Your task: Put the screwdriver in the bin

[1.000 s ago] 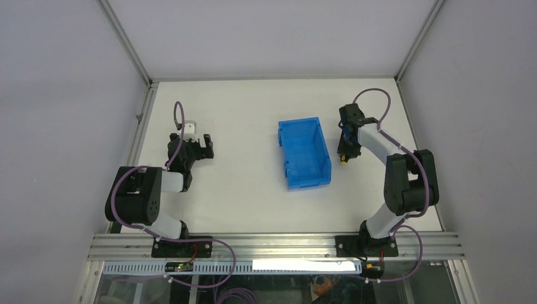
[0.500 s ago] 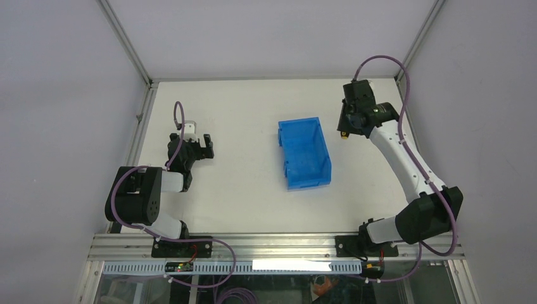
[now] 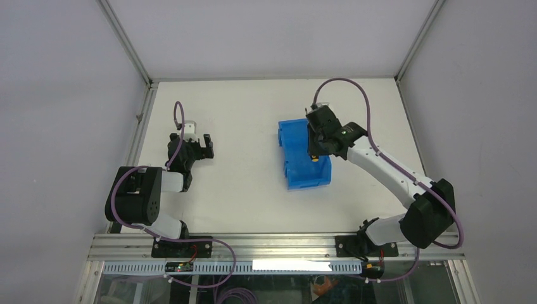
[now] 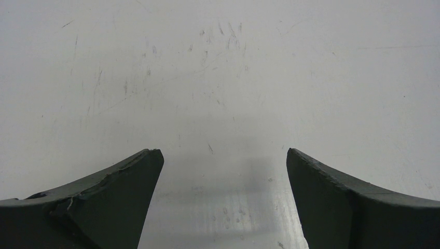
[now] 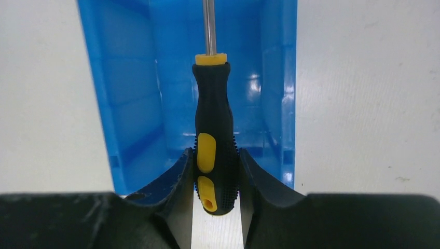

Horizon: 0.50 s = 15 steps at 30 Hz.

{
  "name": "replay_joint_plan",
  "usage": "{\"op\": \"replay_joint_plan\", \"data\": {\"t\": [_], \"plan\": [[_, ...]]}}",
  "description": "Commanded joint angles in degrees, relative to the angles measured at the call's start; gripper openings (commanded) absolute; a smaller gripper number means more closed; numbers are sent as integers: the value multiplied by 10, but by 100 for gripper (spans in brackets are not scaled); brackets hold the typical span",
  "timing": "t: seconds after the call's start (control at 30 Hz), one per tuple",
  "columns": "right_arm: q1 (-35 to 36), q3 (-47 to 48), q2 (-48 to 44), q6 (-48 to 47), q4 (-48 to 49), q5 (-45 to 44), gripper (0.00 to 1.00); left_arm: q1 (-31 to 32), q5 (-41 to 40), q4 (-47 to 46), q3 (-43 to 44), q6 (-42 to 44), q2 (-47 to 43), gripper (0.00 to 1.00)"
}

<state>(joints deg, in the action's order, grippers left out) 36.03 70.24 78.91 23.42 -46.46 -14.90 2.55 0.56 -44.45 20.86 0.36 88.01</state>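
Observation:
My right gripper (image 3: 315,151) (image 5: 215,158) is shut on the screwdriver (image 5: 214,129), its fingers clamped on the yellow-and-black handle near its butt end. It holds the tool above the blue bin (image 3: 297,166) (image 5: 129,104), over the bin's right part. In the right wrist view the thin metal shaft runs away from me over the bin's inside. In the top view only a yellow tip of the screwdriver (image 3: 315,159) shows below the gripper. My left gripper (image 3: 200,147) (image 4: 223,155) is open and empty over bare table at the left, far from the bin.
The white table (image 3: 240,190) has metal frame rails along its left (image 3: 140,126) and front edges (image 3: 272,244). Grey walls close off the back and sides. The right arm's purple cable (image 3: 345,85) loops above the bin's far side.
My right arm has swung left from the table's right side, carrying the screwdriver over the bin. The left arm has not moved.

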Motion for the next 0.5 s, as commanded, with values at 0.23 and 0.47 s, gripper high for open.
{"op": "replay_joint_plan", "data": {"t": [0.23, 0.47], "plan": [[29, -126, 36, 45, 153, 26, 0, -2, 12, -15, 11, -10, -17, 99], [30, -137, 92, 70, 175, 6, 0, -2, 11, -15, 11, -10, -17, 99]]}}
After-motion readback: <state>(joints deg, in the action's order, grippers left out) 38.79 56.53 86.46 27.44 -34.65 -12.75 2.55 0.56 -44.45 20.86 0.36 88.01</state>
